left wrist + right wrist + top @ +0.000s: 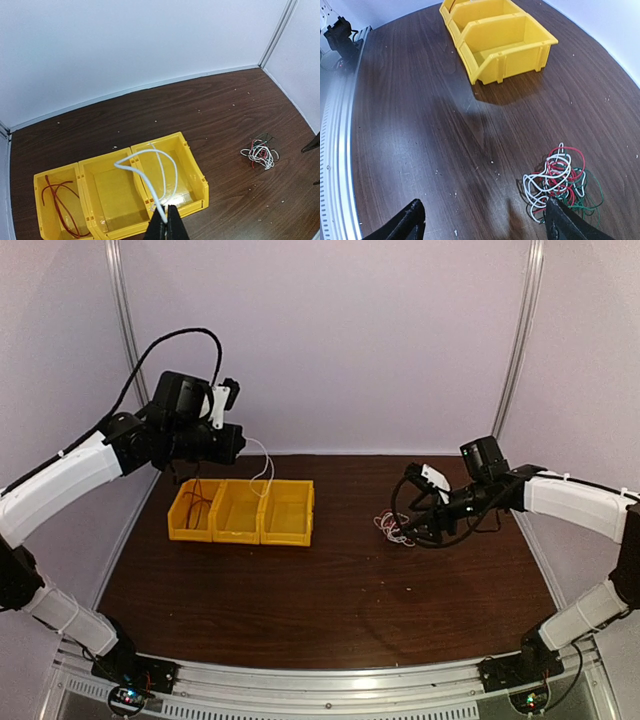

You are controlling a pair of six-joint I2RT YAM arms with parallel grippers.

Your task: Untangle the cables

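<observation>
A small tangle of cables [560, 182] in red, white and dark green lies on the dark wooden table, also visible as cables [393, 529] and cables [260, 153]. My right gripper [485, 225] hovers open just beside it, its right finger [565, 222] at the tangle's near edge. My left gripper [166, 222] is shut on a white cable [150, 175] that loops above the rightmost yellow bin [192, 165]; this white cable [262, 462] hangs from the raised gripper [235, 440]. A red cable [60, 200] lies in the leftmost bin.
Three yellow bins [242, 511] stand side by side at the table's back left; the middle bin [112, 192] holds nothing. An aluminium rail [337, 150] runs along the table's near edge. White walls close in the back and sides.
</observation>
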